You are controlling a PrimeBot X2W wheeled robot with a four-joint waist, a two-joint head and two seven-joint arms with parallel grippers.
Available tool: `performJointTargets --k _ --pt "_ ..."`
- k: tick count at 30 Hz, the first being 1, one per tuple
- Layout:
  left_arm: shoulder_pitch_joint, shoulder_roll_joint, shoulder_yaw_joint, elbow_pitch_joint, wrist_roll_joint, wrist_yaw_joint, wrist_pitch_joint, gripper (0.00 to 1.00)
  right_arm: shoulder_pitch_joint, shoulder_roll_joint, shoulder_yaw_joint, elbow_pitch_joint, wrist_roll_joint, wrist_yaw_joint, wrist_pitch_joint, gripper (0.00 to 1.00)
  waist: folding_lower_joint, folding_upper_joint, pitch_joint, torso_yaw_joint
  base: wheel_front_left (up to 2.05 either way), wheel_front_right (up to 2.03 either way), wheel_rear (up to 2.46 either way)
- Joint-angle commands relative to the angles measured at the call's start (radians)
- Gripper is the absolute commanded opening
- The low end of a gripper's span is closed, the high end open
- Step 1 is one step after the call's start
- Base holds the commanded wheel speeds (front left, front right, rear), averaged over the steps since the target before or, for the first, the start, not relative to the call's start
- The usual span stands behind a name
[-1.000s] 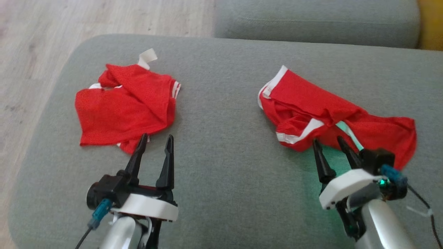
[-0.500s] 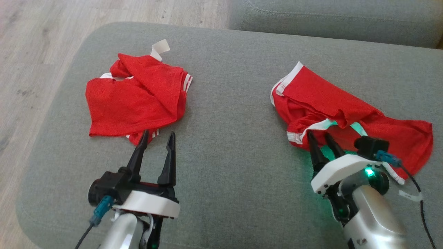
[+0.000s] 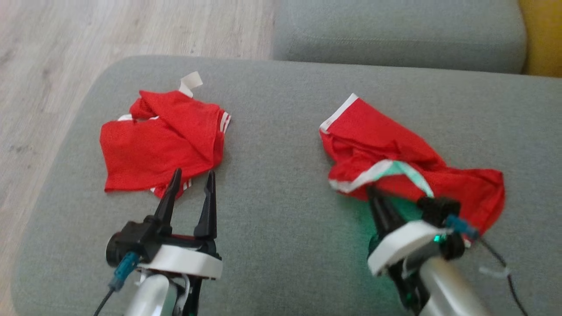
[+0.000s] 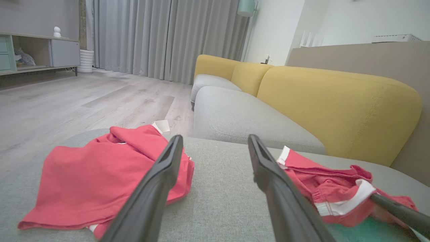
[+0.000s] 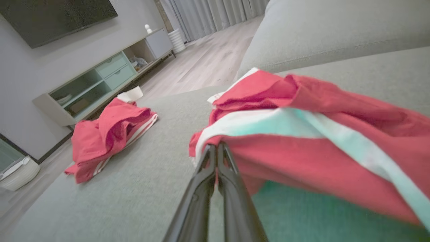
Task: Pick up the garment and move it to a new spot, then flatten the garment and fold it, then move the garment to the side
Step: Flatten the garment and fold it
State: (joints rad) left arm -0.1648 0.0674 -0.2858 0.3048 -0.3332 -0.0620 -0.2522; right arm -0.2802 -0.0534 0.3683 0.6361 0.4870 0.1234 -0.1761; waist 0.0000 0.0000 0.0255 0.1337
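The right hand is closed, its two dark fingers pressed together on the near edge of the crumpled red mesh garment with a white band. In the right wrist view the fingertips meet on the red hem just below that white band. The cloth beside the grip stands clear of the grey fabric sofa cushion, and a green glow lies on the cushion under it. The right end of the cloth is blurred there.

This garment lies on the right half of the cushion, bunched into folds. One white-edged corner points toward the far side, and a loose red flap trails to the right, past the right wrist.

The left hand is open, its fingers spread wide, and it holds nothing. It sits over the cushion's left half. Its tips reach the near edge of a second red mesh garment with white side stripes; whether they touch the cloth I cannot tell. That second garment lies rumpled but fairly flat, well apart from the first, with a white tag sticking up at its far edge.

Pale wood floor shows beyond the cushion's left edge. In the left wrist view a yellow sofa backrest rises behind the seat.
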Motion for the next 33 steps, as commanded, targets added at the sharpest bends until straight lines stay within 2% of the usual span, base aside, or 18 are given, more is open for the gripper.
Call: performJointTargets --k 1,3,4,5,6,11,14,21,27,33 --pt "-0.016 0.001 0.042 -0.028 0.010 -0.002 -0.010 1.00 0.017 0.003 0.045 -0.048 -0.005 0.007 0.004 0.00 0.0000 0.0000 -0.021 -0.011 0.00 0.00 0.00" --pt "-0.012 0.001 0.043 -0.027 0.011 -0.002 -0.010 1.00 0.035 0.003 0.055 -0.055 -0.011 0.007 0.014 0.00 0.0000 0.0000 -0.027 -0.013 0.00 0.00 0.00" --pt "-0.009 0.002 0.044 -0.027 0.013 -0.002 -0.010 1.00 0.050 0.003 0.056 -0.061 -0.025 0.007 0.018 0.18 0.0000 0.0000 -0.032 -0.016 0.00 0.00 0.00" --pt "-0.005 0.003 0.045 -0.027 0.013 -0.002 -0.010 1.00 0.063 0.003 0.054 -0.065 -0.049 0.007 0.018 0.93 0.0000 0.0000 -0.038 -0.019 0.00 0.00 0.00" --pt "-0.002 0.003 0.047 -0.028 0.014 -0.002 -0.010 1.00 0.076 0.003 0.052 -0.070 -0.067 0.007 0.024 1.00 0.0000 0.0000 -0.041 -0.023 0.00 0.00 0.00" --pt "0.006 0.007 0.050 -0.035 0.017 -0.003 -0.010 1.00 0.116 0.003 -0.028 -0.134 -0.122 0.007 0.019 1.00 0.0000 0.0000 -0.047 -0.046 0.00 0.00 0.00" --pt "0.005 0.006 0.052 -0.041 0.016 -0.001 -0.010 1.00 0.129 0.003 -0.123 -0.202 -0.160 0.007 -0.004 1.00 0.0000 0.0000 -0.050 -0.062 0.00 0.00 0.00" --pt "0.008 0.000 0.048 -0.054 0.015 -0.001 -0.010 1.00 0.209 0.003 -0.365 -0.356 -0.356 0.007 -0.043 1.00 0.0000 0.0000 -0.042 -0.095 0.00 0.00 0.00" --pt "0.008 -0.004 0.048 -0.055 0.016 -0.003 -0.010 1.00 0.267 0.003 -0.419 -0.394 -0.348 0.007 -0.039 1.00 0.0000 0.0000 -0.027 -0.119 0.00 0.00 0.00" --pt "-0.001 -0.005 0.048 -0.050 0.019 -0.007 -0.010 1.00 0.289 0.003 -0.463 -0.346 -0.370 0.007 0.029 1.00 0.0000 0.0000 -0.010 -0.128 0.00 0.00 0.00"
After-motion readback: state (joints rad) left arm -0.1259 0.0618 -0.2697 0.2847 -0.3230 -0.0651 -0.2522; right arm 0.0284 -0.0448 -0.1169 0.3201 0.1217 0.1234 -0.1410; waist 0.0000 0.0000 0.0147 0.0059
